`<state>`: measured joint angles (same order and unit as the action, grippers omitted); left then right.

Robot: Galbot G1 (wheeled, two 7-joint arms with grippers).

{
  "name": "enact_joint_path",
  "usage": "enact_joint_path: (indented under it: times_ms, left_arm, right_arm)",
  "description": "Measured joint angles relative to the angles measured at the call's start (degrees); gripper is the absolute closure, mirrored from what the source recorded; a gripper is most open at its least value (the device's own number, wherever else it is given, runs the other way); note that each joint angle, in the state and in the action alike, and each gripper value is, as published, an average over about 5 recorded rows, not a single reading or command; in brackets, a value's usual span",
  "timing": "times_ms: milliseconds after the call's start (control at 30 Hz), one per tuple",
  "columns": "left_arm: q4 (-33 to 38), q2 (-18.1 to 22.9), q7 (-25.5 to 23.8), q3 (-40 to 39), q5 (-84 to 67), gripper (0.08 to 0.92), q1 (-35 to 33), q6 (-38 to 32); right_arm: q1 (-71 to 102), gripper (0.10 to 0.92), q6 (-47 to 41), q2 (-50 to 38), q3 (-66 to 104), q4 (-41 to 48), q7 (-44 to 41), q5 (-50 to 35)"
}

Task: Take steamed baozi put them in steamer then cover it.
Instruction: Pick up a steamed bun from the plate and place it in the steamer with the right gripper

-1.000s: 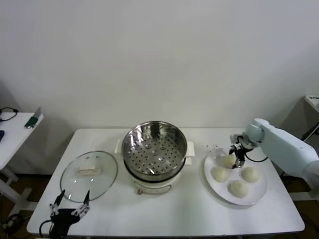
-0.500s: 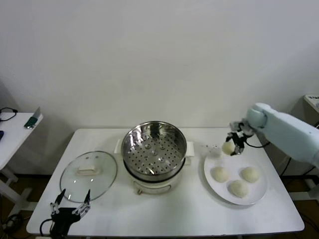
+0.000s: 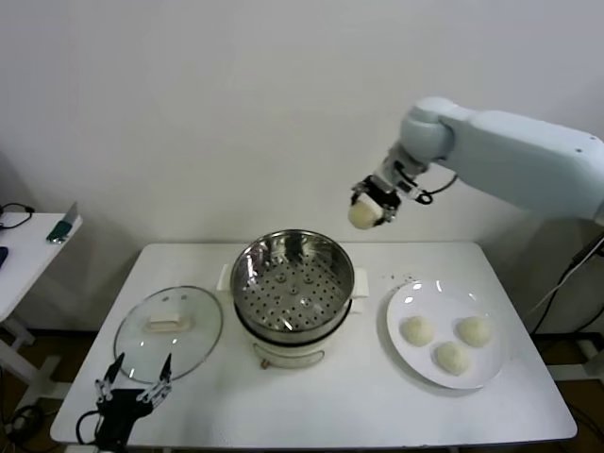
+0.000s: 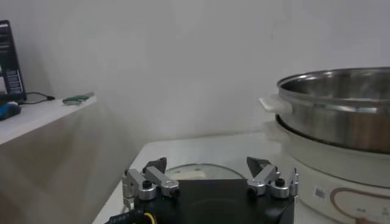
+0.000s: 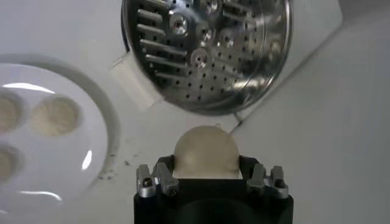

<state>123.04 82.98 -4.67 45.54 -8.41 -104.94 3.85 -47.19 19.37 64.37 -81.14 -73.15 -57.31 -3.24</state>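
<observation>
Carrying one baozi (image 3: 362, 215) pinched in our right claw (image 3: 369, 204), we see the steamer (image 3: 293, 283) below and leftward; left claw (image 3: 132, 390) spread, parked.

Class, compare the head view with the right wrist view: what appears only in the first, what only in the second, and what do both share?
Of the two, only the head view shows the cover lying flat on the table, left of the steamer, and the open left gripper near the table's front edge.

Only the right wrist view shows the steamer's perforated floor from straight above.

Both show the right gripper shut on one baozi in the air, the steamer, and the plate with the remaining baozi.
</observation>
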Motion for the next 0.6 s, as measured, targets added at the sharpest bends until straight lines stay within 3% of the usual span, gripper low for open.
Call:
enact_joint_path:
  times_ms: [600]
  left_arm:
    - [1.5,0.0,0.0,0.0,-0.2,0.177,-0.2,0.5]
  right_arm:
    - [10.5,0.338,13.6,10.4,-1.0,8.3,8.7,14.8]
